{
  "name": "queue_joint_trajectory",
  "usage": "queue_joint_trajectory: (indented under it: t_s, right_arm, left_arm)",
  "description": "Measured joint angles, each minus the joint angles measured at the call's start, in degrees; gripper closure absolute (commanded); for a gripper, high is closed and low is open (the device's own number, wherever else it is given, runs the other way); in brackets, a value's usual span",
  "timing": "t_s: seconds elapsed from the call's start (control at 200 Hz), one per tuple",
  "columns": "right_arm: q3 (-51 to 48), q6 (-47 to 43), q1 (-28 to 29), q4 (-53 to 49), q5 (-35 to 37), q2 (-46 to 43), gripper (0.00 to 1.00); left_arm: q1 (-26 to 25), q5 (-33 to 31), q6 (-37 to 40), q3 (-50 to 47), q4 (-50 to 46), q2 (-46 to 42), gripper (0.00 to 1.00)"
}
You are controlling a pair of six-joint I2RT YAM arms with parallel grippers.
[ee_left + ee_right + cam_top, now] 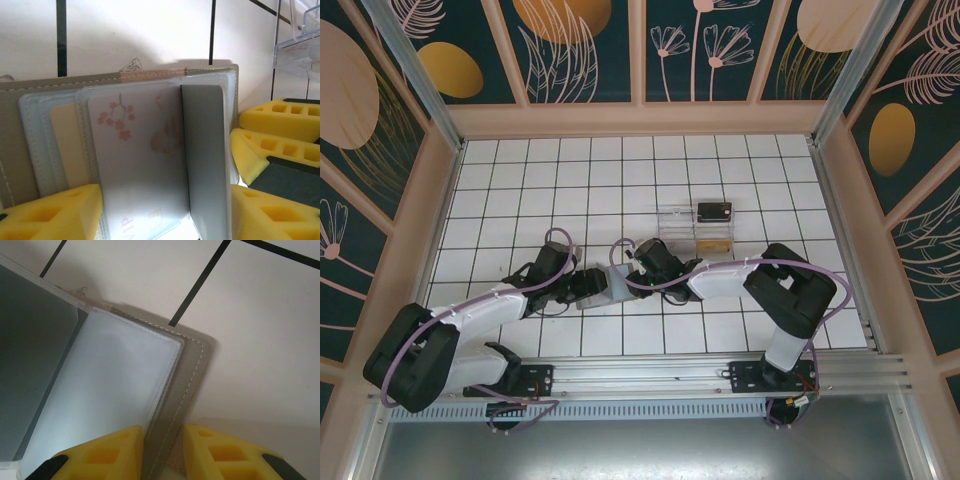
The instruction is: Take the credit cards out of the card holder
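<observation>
The card holder lies open on the white tiles between both grippers. Its grey cover and clear sleeves fill the wrist views, with the tan strap tab at the far edge. One sleeve holds a pale card with pink blossoms, and a yellowish card sits left of it. My left gripper is open, its fingers straddling the sleeves. My right gripper is part open at the cover's edge. A dark credit card rests on the clear tray, above something tan-gold.
The clear plastic tray stands just behind the grippers, right of centre. Its corner shows in the left wrist view above the right gripper's yellow fingers. Patterned walls enclose the tiled floor.
</observation>
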Motion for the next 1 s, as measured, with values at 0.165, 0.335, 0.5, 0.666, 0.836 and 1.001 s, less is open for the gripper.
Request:
queue_joint_trajectory:
  t_s: [0.165, 0.335, 0.5, 0.666, 0.836, 1.001]
  right_arm:
    - [0.0, 0.0, 0.0, 0.11, 0.0, 0.02, 0.7]
    - [0.02, 0.0, 0.0, 0.68, 0.0, 0.28, 0.7]
    - [0.02, 0.04, 0.0, 0.92, 0.0, 0.33, 0.7]
    - [-0.24, 0.59, 0.04, 1.29, 0.46, 0.26, 0.7]
    - [-2.14, 1.95, -0.13, 2.64, 1.92, -0.98, 0.7]
    - [-4.59, 3.02, -1.33, 2.58, 3.17, -3.34, 0.7]
  left_arm:
    - [0.0, 1.49, -0.09, 0.2, 0.94, -1.22, 0.1]
    - [0.0, 3.54, -0.31, 0.2, 2.8, -1.4, 0.15]
    - [0.0, 5.81, -0.98, 0.2, 5.16, -1.73, 0.18]
    - [0.0, 8.04, -2.32, 0.24, 8.83, -1.92, 0.19]
    - [-0.59, 10.01, -4.09, 1.03, 13.66, 0.74, 0.24]
    - [-0.83, 9.86, -4.5, 1.31, 14.14, 1.18, 0.24]
